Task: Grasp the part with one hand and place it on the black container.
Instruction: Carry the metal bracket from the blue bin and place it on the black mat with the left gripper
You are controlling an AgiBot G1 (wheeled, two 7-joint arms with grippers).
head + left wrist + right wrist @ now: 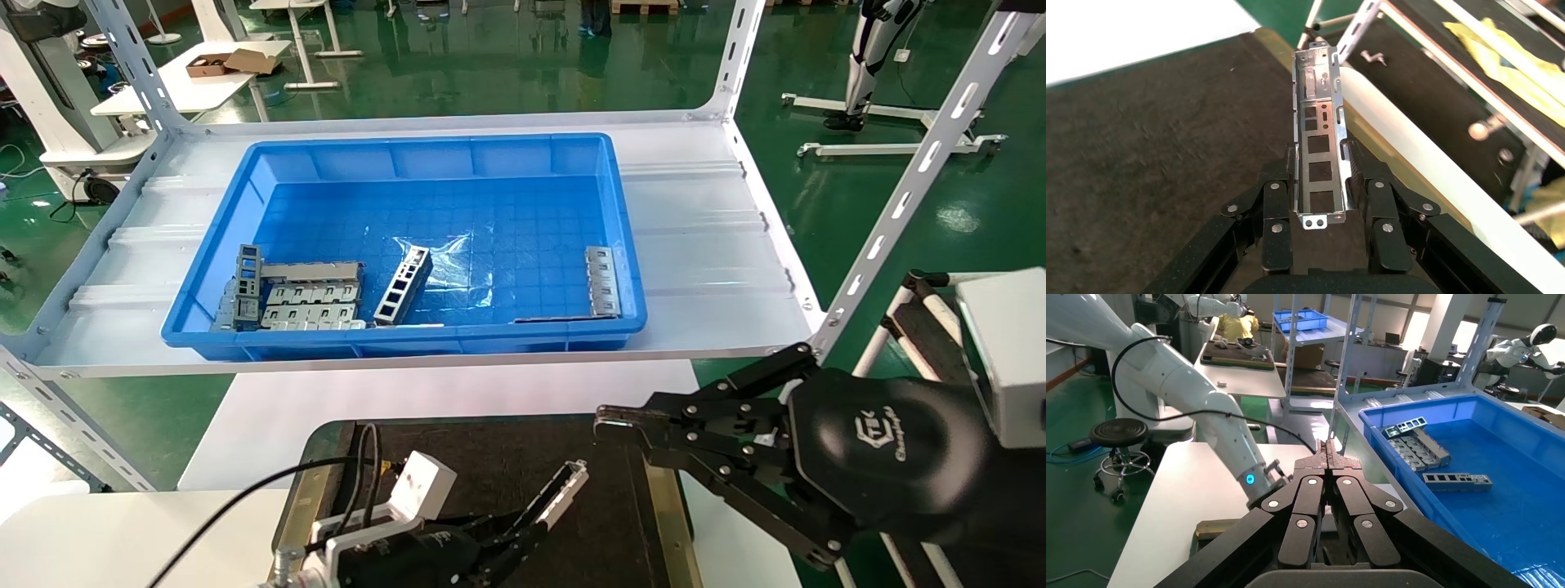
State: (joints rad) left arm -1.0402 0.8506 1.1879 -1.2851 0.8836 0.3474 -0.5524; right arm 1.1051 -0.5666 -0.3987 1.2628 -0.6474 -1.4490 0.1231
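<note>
My left gripper is shut on the part, a slim silver-grey metal channel with raised side walls. It holds the part by one end over the near right area of the black container. In the left wrist view the fingers clamp the part's side walls above the black container's felt. The part does not touch the felt. My right gripper is shut and empty, hovering at the container's right rail; it also shows in the right wrist view.
A blue plastic bin sits on the white shelf behind the container and holds several other metal pieces. White slotted shelf posts rise at the right and left. The bin's wall also shows in the right wrist view.
</note>
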